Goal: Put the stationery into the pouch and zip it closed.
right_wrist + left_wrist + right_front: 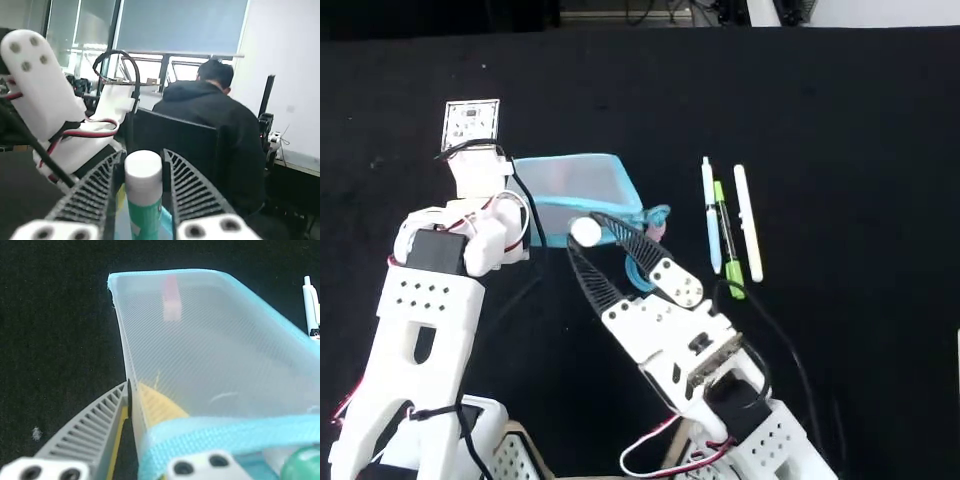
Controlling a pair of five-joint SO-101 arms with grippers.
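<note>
Partly hidden, glue stick sits in right gripper.

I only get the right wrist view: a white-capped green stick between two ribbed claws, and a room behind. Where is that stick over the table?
Observer: In the high view the right gripper holds the stick right at the edge of a blue mesh pouch.
Operator: Is anything keeping that pouch in place?
Observer: Yes. In the left wrist view the left gripper is clamped on one side wall of it.
Operator: What else is waiting to go in?
Observer: The three pens lie side by side on the black table, apart from the pouch.
</note>
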